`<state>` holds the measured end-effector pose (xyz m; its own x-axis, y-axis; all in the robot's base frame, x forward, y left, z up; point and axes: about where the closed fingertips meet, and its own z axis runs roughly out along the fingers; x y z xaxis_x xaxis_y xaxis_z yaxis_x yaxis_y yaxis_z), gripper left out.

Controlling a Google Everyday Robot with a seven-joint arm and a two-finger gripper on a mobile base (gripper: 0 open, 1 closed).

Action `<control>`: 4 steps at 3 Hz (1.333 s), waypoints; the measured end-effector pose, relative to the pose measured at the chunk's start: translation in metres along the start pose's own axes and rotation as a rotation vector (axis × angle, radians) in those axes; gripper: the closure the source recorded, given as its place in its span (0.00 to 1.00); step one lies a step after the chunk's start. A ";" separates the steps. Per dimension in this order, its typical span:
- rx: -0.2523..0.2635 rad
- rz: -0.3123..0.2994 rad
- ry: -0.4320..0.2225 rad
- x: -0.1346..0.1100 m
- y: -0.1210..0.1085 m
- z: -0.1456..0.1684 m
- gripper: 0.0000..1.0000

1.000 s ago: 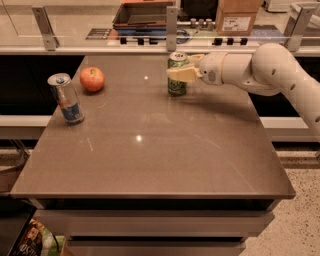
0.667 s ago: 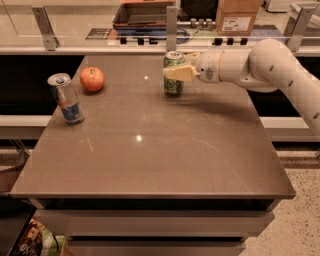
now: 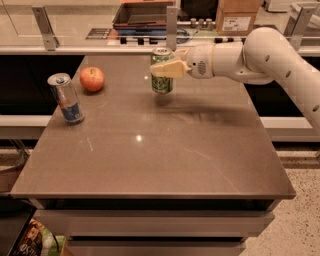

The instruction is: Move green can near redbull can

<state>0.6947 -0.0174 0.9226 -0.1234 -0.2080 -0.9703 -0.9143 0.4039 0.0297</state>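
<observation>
The green can (image 3: 162, 82) has a pale patterned label and a silver top. It is upright, held a little above the brown table (image 3: 165, 150) at the far middle. My gripper (image 3: 167, 69) comes in from the right on a white arm and is shut on the green can around its upper half. The redbull can (image 3: 66, 98), slim, silver above and blue below, stands upright near the table's left edge, well to the left of the green can.
A red apple (image 3: 92, 79) lies just right of and behind the redbull can, between the two cans. Behind the table runs a counter rail with a tray (image 3: 145, 15) and a cardboard box (image 3: 240, 17). The floor drops off to the right.
My gripper has carried the green can leftward and lifted it slightly off the table. The redbull can and the apple have not moved.
</observation>
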 end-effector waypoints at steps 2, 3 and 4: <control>-0.031 -0.056 -0.024 -0.015 0.049 0.022 1.00; -0.025 -0.096 -0.036 -0.015 0.073 0.036 1.00; -0.030 -0.113 -0.038 -0.014 0.095 0.049 1.00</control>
<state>0.6283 0.0671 0.9273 -0.0042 -0.2163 -0.9763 -0.9329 0.3524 -0.0740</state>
